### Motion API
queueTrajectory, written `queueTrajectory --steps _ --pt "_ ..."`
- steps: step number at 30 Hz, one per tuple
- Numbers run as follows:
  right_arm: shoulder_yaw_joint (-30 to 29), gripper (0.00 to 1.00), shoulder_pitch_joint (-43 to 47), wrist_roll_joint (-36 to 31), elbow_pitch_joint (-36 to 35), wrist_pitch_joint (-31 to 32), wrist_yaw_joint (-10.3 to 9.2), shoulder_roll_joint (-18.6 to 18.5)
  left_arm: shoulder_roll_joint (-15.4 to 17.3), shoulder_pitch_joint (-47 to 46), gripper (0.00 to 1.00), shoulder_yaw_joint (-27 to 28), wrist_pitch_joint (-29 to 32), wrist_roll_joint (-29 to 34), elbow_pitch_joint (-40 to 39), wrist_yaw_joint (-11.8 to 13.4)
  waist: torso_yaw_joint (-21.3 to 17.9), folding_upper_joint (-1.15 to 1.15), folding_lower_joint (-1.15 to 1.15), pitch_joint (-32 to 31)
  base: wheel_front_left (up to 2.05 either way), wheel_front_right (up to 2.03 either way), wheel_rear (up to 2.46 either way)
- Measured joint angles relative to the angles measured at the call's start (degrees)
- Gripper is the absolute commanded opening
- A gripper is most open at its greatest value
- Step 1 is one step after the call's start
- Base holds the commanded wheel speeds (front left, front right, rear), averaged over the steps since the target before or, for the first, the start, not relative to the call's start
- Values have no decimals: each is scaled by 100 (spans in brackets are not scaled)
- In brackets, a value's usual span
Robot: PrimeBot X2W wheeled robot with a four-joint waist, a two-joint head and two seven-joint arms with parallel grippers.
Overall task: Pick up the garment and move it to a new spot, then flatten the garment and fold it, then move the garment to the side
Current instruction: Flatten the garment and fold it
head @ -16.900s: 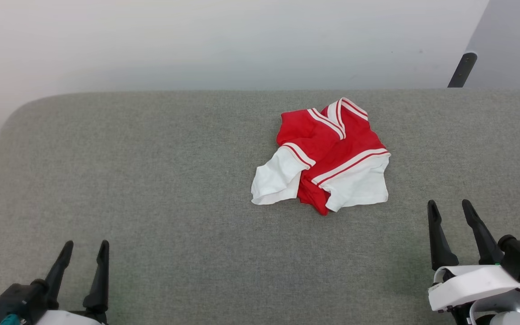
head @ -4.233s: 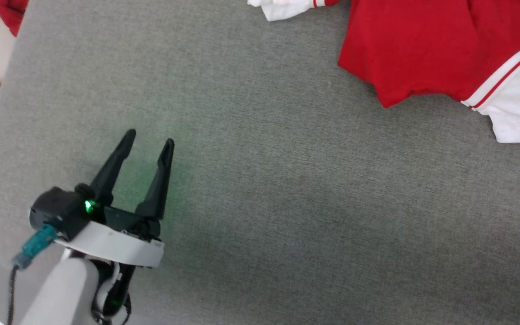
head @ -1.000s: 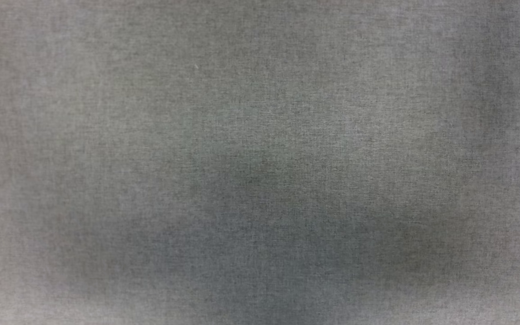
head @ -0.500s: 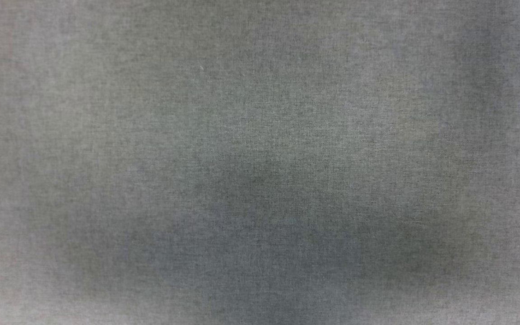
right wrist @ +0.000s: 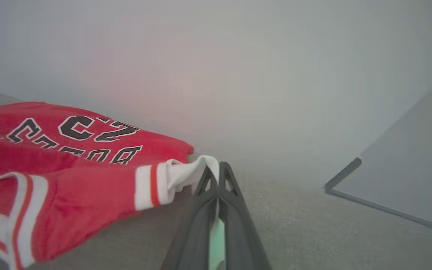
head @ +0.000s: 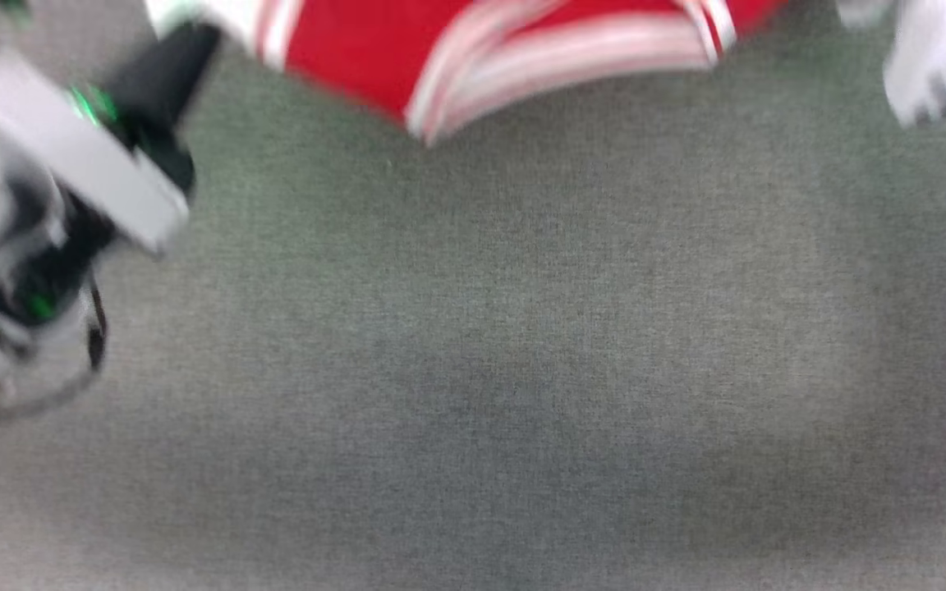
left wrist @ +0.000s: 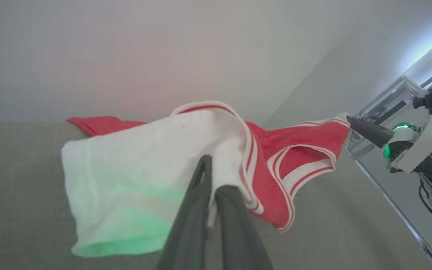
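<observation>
The garment (left wrist: 283, 157), a red jersey with white sleeves and striped trim, hangs stretched between my two grippers above the grey fabric table (head: 473, 345). My left gripper (left wrist: 213, 176) is shut on one white sleeve (left wrist: 133, 176). My right gripper (right wrist: 216, 170) is shut on the other white sleeve (right wrist: 186, 174), and black numerals show on the garment's red body (right wrist: 77, 129). In the left wrist view the right gripper (left wrist: 354, 125) pinches the far end. In the blurred head view the garment's (head: 473, 49) collar edge lies along the top, between the left wrist (head: 87, 164) and the right wrist (head: 933, 66).
A pale wall stands behind the table in both wrist views. A grey panel with a dark edge (right wrist: 399, 187) rises at the right of the right wrist view. A clear framed panel (left wrist: 392, 101) stands behind the right arm.
The head view has shifted: it held bare grey fabric before, and now the garment's edge and both wrists show along its top, blurred by motion.
</observation>
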Motion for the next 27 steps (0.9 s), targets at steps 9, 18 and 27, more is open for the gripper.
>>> queueTrajectory --steps 9,18,27 --pt "-665 0 2839 884 -3182 1990 0 -490 302 1668 0 -93 -224 44 -730 0 109 0 0 -614 0 0 0" --pt "-911 0 4849 1274 -4729 3148 0 -509 392 3209 0 493 -247 211 -1014 0 184 0 0 -1132 0 0 0" --pt "-644 0 6256 1327 -5457 3622 0 -436 614 4393 0 949 -247 525 -1088 0 101 0 0 -1267 0 0 0"
